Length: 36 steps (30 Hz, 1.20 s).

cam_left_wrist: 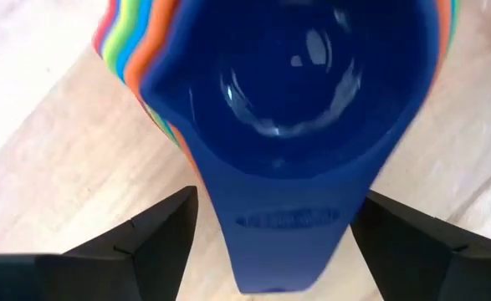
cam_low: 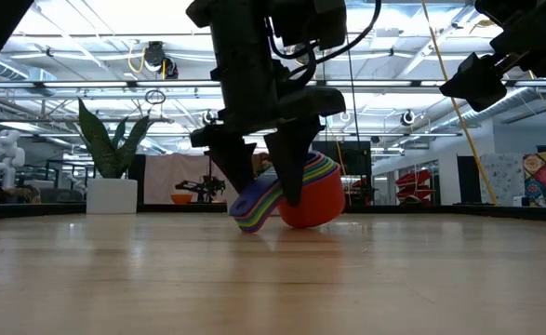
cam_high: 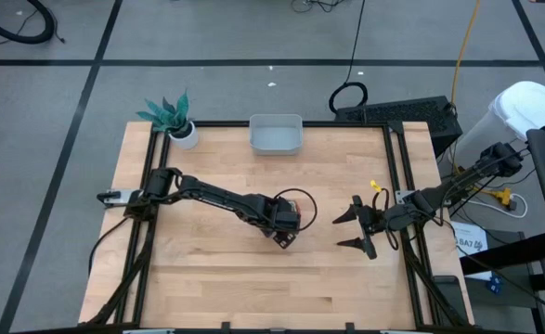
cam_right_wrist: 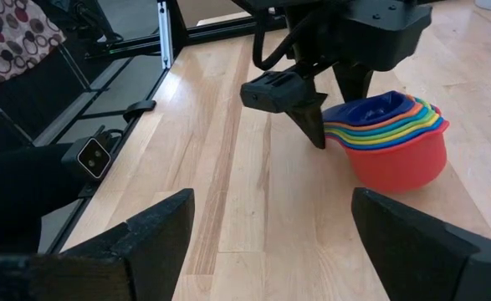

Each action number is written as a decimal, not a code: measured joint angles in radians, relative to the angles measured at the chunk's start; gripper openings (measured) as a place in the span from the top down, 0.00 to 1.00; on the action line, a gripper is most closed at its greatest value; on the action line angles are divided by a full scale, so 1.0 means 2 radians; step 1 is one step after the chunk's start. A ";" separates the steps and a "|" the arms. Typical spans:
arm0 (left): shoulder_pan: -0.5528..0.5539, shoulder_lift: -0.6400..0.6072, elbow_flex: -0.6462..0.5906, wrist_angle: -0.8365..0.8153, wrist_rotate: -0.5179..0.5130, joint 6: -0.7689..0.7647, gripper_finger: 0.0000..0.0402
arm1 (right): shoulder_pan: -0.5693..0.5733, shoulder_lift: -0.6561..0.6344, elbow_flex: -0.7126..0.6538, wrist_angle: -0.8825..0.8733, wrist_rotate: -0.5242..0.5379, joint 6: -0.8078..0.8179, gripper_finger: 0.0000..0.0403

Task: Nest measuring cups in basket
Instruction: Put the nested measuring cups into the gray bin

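A: Logging the stack first: we see the measuring cups nested one inside another, red outermost and dark blue innermost, sitting on the wooden table near its middle, a little right of centre.

B: Agreed. In the low view the stack tips, handles low on the left. We note the left gripper is directly over it, fingers spread, one on each side of the stacked handles.

A: Contact?

B: We cannot tell. In the left wrist view the dark blue handle lies between the two fingers with a gap either side.

A: And the basket?

B: We find it at the far edge of the table, near the middle, well apart from the cups. The potted plant stands left of it at the far left corner.

A: Right arm?

B: We record the right gripper near the right edge, spread wide, holding nothing, pointing left toward the cups.
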 joint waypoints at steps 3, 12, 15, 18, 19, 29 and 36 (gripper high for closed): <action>0.004 0.000 0.000 0.006 -0.006 0.004 0.27 | 0.000 0.000 0.000 0.000 0.000 0.000 0.22; 0.006 0.000 0.000 0.022 -0.007 0.015 0.32 | 0.000 0.000 0.000 0.000 -0.005 0.000 0.22; 0.006 0.000 0.000 0.021 -0.007 0.015 0.32 | 0.000 0.000 0.000 0.000 -0.010 0.001 0.22; 0.006 0.000 -0.011 0.027 -0.012 0.009 0.32 | 0.000 0.000 0.000 0.000 -0.011 0.005 0.22; 0.006 0.000 -0.016 0.025 -0.014 0.004 0.32 | 0.000 0.000 0.000 0.000 -0.011 0.006 0.22; 0.006 0.001 -0.042 0.036 -0.015 -0.010 0.49 | 0.000 0.000 0.000 0.000 -0.012 0.007 0.22; 0.007 0.001 -0.042 0.080 -0.007 0.013 0.59 | 0.000 0.000 0.000 0.000 -0.012 0.009 0.22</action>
